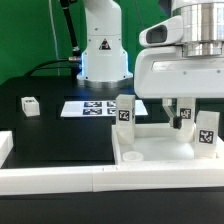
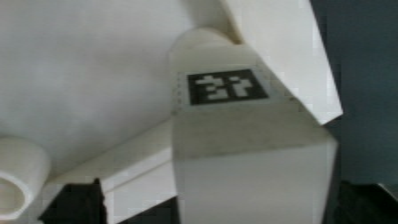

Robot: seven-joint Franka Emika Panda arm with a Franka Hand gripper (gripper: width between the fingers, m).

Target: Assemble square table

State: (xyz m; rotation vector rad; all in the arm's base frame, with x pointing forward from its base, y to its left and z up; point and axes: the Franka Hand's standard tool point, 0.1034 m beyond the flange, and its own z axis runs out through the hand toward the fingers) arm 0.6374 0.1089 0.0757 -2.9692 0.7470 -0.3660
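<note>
The white table top lies flat on the black table, at the exterior view's right. It has a raised rim, so it looks a bit like a shallow tray. Three short white legs are in it or over it. One leg stands upright at the far corner on the exterior view's left. Another leg stands upright near the edge on the exterior view's right. Between them, the gripper hangs over the table top with its jaws open around a third leg.

In the wrist view, this third leg fills most of the picture, and its black-and-white tag faces the camera. A dark fingertip sits on each side of it. The table top lies behind it, with a round corner hole close by.

A fourth leg lies alone, well apart, at the exterior view's left. The marker board lies flat near the robot base. A long white bar runs along the near edge of the table. The black table is bare between the fourth leg and the marker board.
</note>
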